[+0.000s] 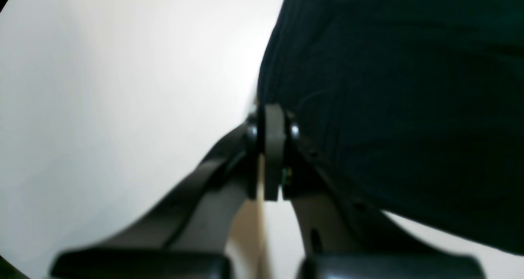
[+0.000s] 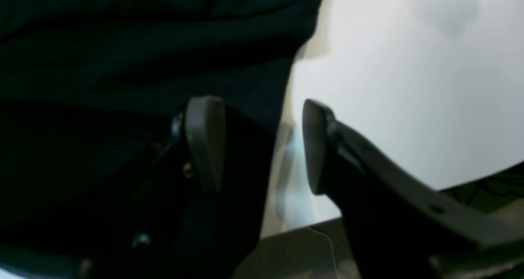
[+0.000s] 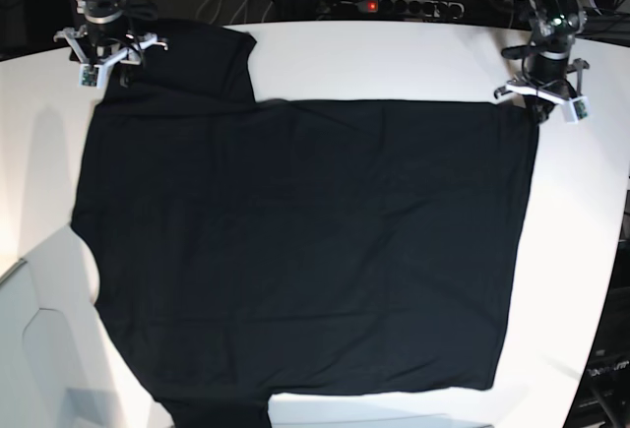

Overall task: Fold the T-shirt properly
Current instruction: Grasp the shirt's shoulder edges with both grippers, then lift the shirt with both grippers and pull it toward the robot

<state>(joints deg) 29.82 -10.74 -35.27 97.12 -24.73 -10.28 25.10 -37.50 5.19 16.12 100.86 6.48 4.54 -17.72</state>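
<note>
- On the far left of the base view, near the top, the right gripper (image 3: 102, 66) hangs over the shirt's upper left corner, by the sleeve that pokes up there.
- In the right wrist view its jaws stand apart. One finger (image 2: 204, 141) is over the dark cloth and the other is over the bare white table (image 2: 409, 86). It holds nothing.
- The T-shirt (image 3: 305, 251) is big and black. It lies spread flat and fills most of the middle of the base view, from the upper left down to the bottom edge.
- No label or print shows on this side of it.
- On the far right of the base view, near the top, the left gripper (image 3: 547, 103) sits right at the shirt's upper right corner.
- In the left wrist view, the left gripper's tips meet at the shirt's edge and are pressed tight together. The picture is too blurry to tell if any cloth is pinched between them.
- I think this is the start of a fold: both arms are getting hold of the two top corners.
- Next, the right gripper needs to drop onto its corner and squeeze. Then both arms should lift together and bring the top edge down over the shirt.
- If only one corner is held, the cloth could twist or bunch up.
</note>
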